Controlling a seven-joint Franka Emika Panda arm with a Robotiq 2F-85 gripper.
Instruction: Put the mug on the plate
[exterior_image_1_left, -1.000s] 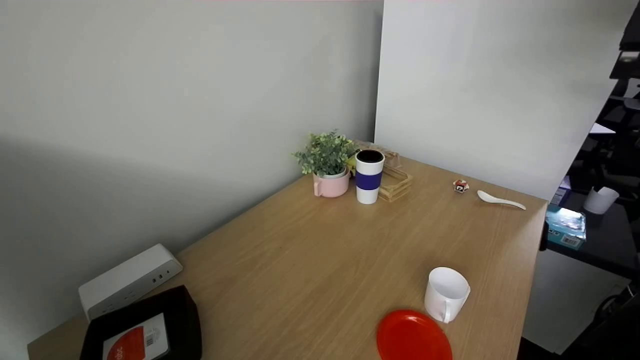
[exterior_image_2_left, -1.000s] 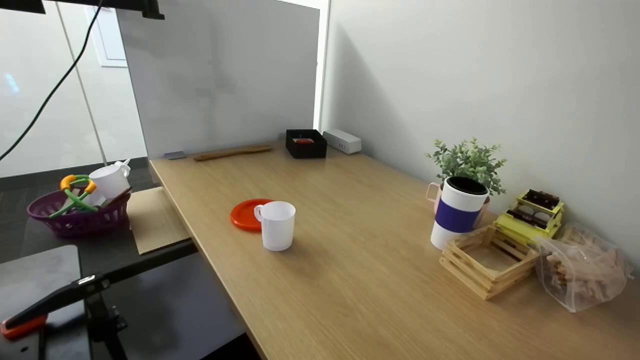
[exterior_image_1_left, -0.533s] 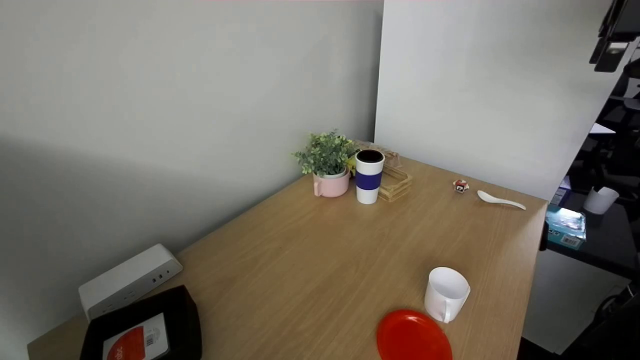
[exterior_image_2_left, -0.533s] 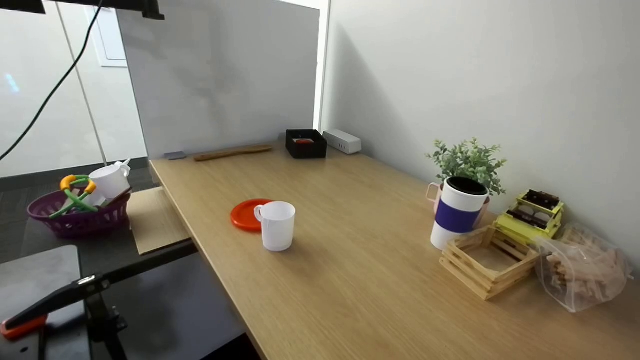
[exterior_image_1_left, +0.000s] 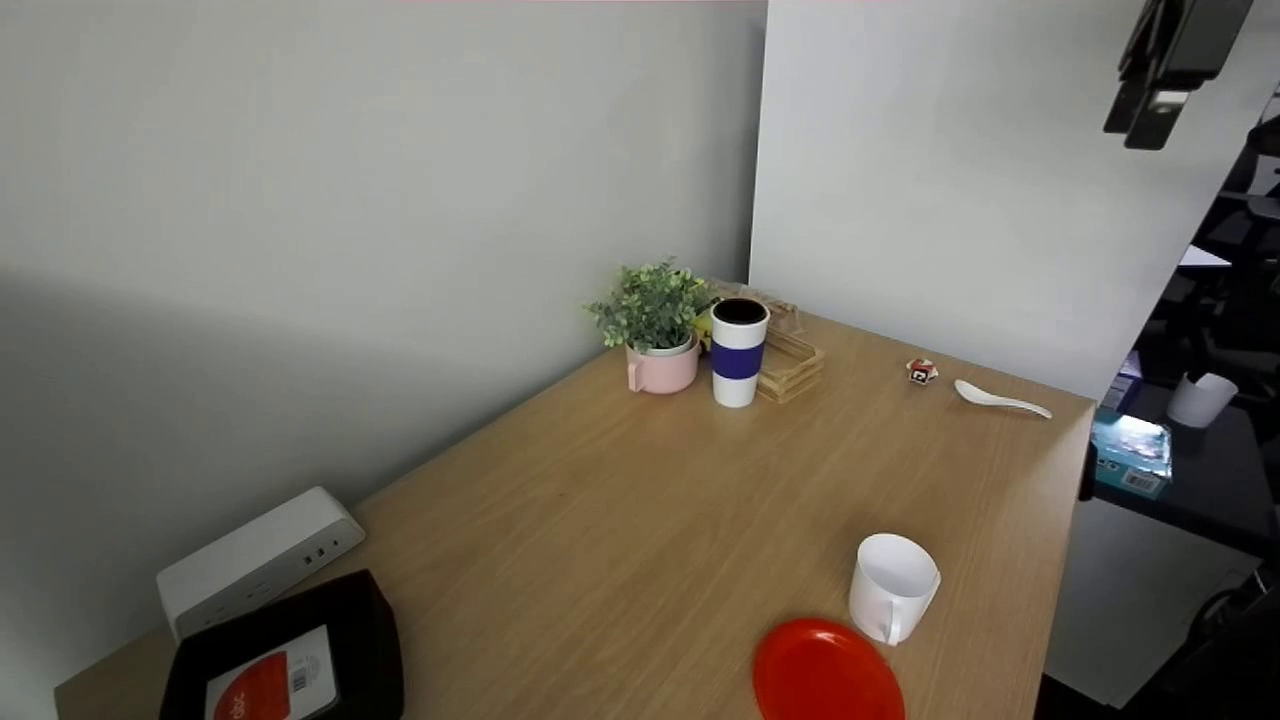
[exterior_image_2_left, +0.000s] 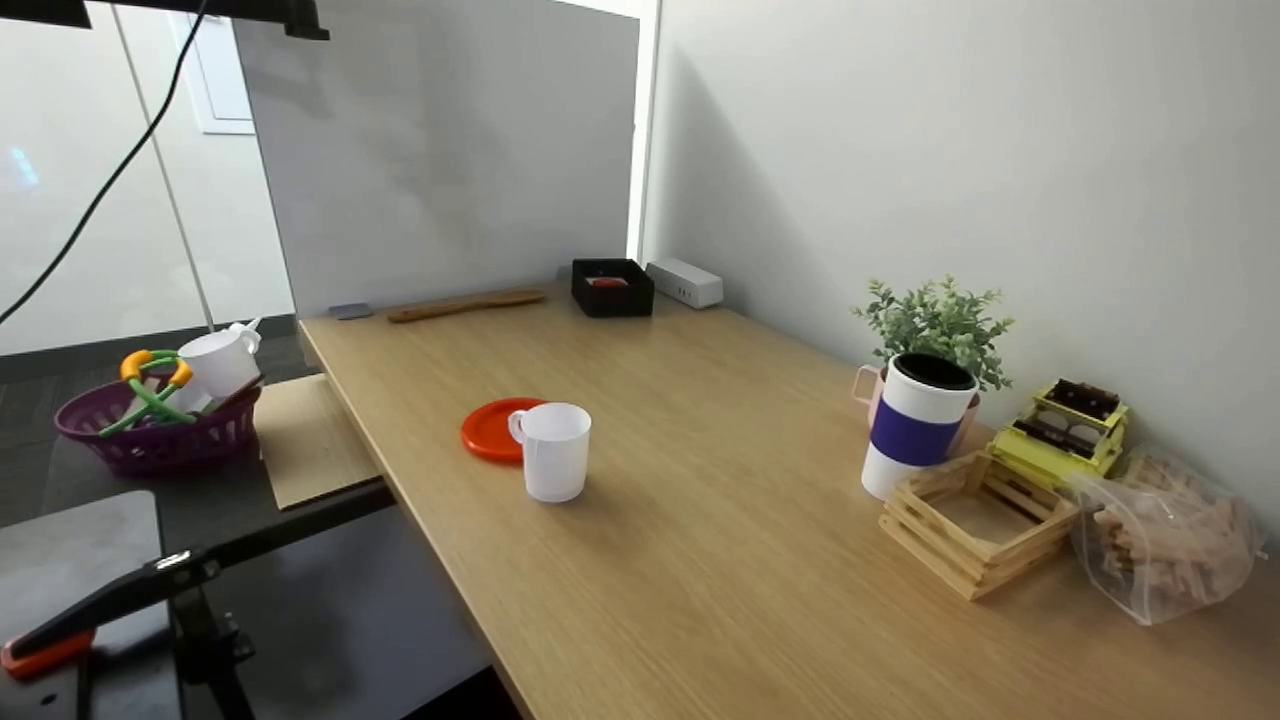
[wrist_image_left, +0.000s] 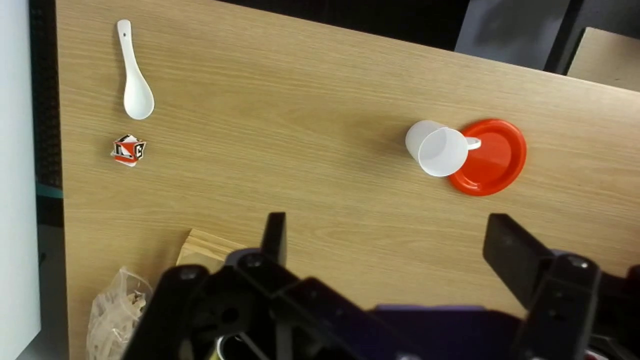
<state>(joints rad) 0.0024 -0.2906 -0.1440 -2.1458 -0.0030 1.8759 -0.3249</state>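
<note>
The white mug stands upright on the wooden table, in both exterior views (exterior_image_1_left: 886, 600) (exterior_image_2_left: 557, 458) and in the wrist view (wrist_image_left: 442, 152). Its handle points toward the red plate. The flat red plate (exterior_image_1_left: 828, 675) lies right beside the mug; it also shows in an exterior view (exterior_image_2_left: 488, 432) and in the wrist view (wrist_image_left: 495, 160), partly hidden by the mug. My gripper (wrist_image_left: 387, 220) is open and empty, its fingers wide apart. It hangs high above the table, at the top right of an exterior view (exterior_image_1_left: 1140, 120), well away from mug and plate.
A white tumbler with blue band (exterior_image_2_left: 912, 430), potted plant (exterior_image_1_left: 655, 315), wooden crate (exterior_image_2_left: 980, 525) and bag of sticks (exterior_image_2_left: 1165, 540) stand along the wall. A white spoon (wrist_image_left: 137, 92) and small red-white object (wrist_image_left: 129, 150) lie near one end. A black tray (exterior_image_2_left: 612, 290) sits at the opposite end.
My gripper has moved in from the right edge toward the left in an exterior view, staying high. The mug and plate have not moved.
</note>
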